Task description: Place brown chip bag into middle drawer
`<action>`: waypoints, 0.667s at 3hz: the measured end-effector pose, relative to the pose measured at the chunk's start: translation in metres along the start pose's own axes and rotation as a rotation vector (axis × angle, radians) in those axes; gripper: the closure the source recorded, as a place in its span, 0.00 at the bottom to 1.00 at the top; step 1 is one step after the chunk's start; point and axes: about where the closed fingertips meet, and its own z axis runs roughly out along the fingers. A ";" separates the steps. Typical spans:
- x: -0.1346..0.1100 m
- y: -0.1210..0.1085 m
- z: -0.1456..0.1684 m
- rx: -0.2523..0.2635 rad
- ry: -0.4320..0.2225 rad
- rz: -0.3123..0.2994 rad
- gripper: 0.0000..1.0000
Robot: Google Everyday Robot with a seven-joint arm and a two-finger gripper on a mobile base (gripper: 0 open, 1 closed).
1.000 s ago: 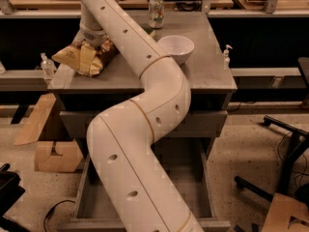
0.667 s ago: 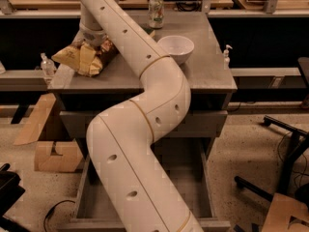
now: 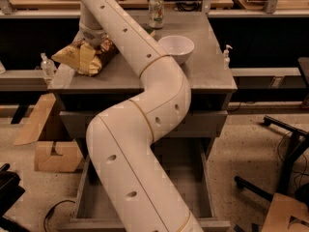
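Note:
The brown chip bag (image 3: 81, 57) lies on the front left of the grey cabinet top (image 3: 203, 76), crinkly dark brown and tan. My gripper (image 3: 94, 41) comes down from above onto the bag's middle; the wrist hides where it meets the bag. The white arm (image 3: 145, 129) sweeps from the bottom of the camera view up across the cabinet. The middle drawer (image 3: 190, 182) is pulled out below, a wide grey tray with a bare floor, and the arm covers its middle.
A white bowl (image 3: 176, 47) and a drink can (image 3: 156, 11) stand on the top, right of the bag. Small bottles stand at the left (image 3: 47, 65) and right (image 3: 225, 55). Cardboard boxes (image 3: 55, 154) lie on the floor left, a chair base (image 3: 282, 178) right.

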 end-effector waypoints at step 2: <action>0.000 0.000 -0.001 0.000 0.000 0.000 1.00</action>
